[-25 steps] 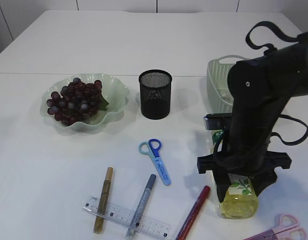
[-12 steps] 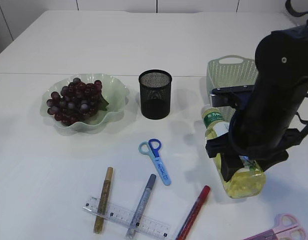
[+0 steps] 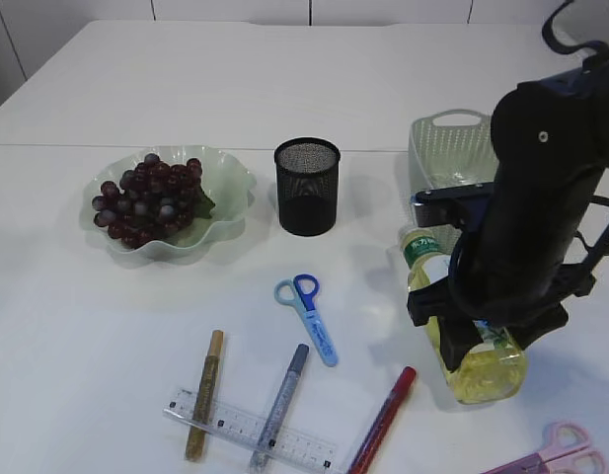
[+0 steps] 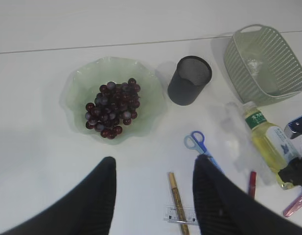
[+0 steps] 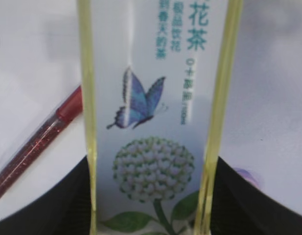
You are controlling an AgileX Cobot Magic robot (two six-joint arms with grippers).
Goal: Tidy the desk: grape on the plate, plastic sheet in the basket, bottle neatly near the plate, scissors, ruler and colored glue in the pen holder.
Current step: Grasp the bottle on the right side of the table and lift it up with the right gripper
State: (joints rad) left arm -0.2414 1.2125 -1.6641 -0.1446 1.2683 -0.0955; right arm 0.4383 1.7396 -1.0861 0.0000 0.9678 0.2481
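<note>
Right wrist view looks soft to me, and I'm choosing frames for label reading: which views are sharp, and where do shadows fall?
Right wrist view: bottle fills the frame, label slightly blurred, red glue pen softer. Exterior view: sharp, faint shadows beside the pen holder. Left wrist view: table crisp, the near claw fingers dark and featureless.

The grapes (image 3: pixel 148 198) are dark purple-red in a pale green plate (image 3: pixel 230 178). The cup (image 3: pixel 307 186) is black mesh. The basket (image 3: pixel 445 148) is light green. The bottle (image 3: pixel 469 336) is yellow with a green and white label showing a blue butterfly (image 5: pixel 136 100). The scissors (image 3: pixel 306 314) are blue. One pen (image 3: pixel 383 420) is red, one gold (image 3: pixel 203 395).
</note>
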